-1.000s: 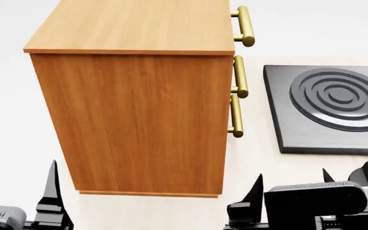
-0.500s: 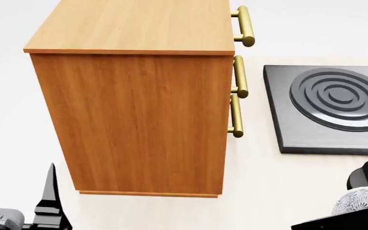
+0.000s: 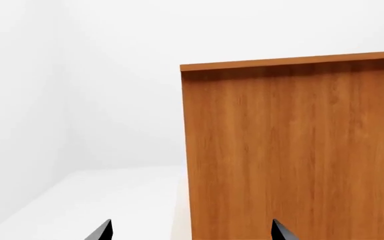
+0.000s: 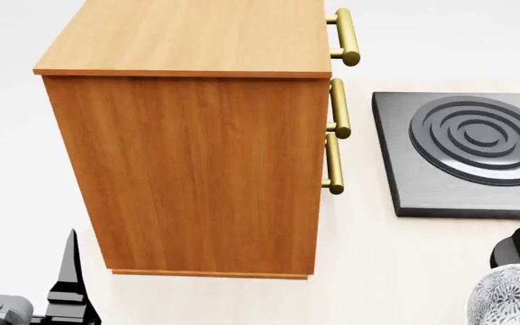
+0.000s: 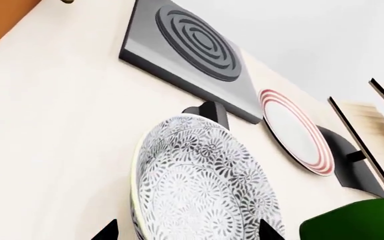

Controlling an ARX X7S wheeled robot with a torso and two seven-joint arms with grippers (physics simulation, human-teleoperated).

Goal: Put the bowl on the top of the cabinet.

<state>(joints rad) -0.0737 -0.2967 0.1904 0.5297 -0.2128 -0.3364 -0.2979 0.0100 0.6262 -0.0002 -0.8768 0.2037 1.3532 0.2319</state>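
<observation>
Bowl (image 5: pixel 202 185) sits on the worktop (image 4: pixel 378 257) near its front right corner, interior not visible. Right gripper (image 5: pixel 186 231) fingertips spread, straddling the bowl, no contact seen. Left gripper (image 3: pixel 190 231) spread, empty, facing the cabinet (image 4: pixel 197 156) side. Cabinet top bare. Red-ringed plate (image 5: pixel 295 130) lies flat beside the hob (image 4: pixel 463 152).

No readable text, labels, brands, numbers or signs appear on anything.
</observation>
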